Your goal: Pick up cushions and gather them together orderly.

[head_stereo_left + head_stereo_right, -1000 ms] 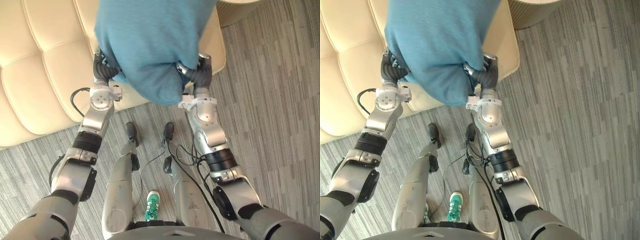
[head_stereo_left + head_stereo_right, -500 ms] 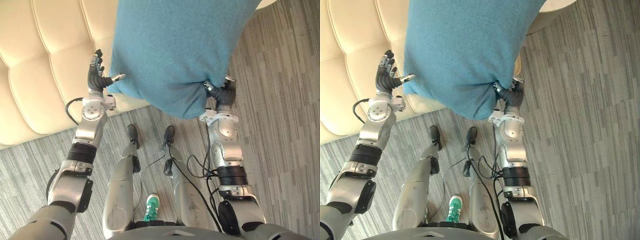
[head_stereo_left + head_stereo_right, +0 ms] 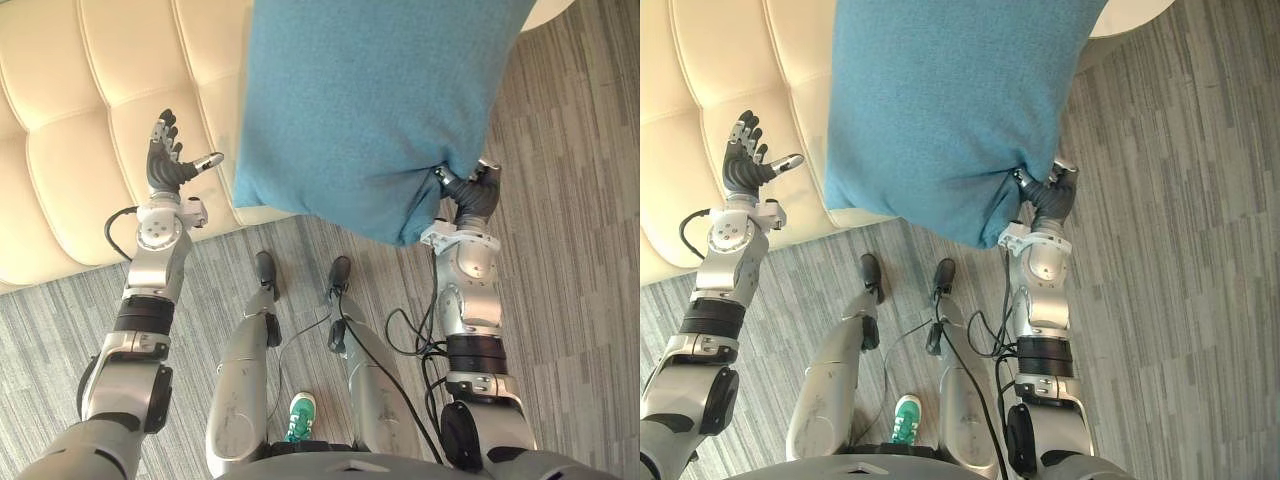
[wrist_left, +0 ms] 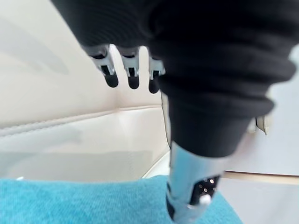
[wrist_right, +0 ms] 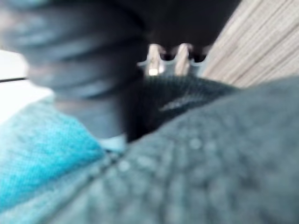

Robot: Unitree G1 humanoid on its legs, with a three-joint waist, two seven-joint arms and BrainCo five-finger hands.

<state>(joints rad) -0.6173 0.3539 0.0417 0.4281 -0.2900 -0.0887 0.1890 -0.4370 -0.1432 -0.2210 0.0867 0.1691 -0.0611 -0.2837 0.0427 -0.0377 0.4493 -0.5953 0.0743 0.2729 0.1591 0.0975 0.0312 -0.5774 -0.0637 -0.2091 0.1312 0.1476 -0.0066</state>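
A big blue cushion (image 3: pixel 370 110) hangs in the air over the front edge of the cream sofa (image 3: pixel 70 150). My right hand (image 3: pixel 470 195) is shut on its lower right corner, and the cloth (image 5: pixel 210 163) bunches close against that hand's fingers. My left hand (image 3: pixel 165 165) is raised to the left of the cushion, open with straight fingers (image 4: pixel 133 70), a short gap away from the cloth. The left wrist view shows the cushion's edge (image 4: pixel 93 203) beside the thumb, with the sofa behind.
The tufted cream sofa fills the upper left. A pale round piece of furniture (image 3: pixel 550 10) stands at the back right. Grey striped carpet (image 3: pixel 580 250) runs along the right side and the front.
My left hand has let go of the cushion, opened and swung away to the left. The right hand has moved right with the cushion, which now hangs from that hand alone.
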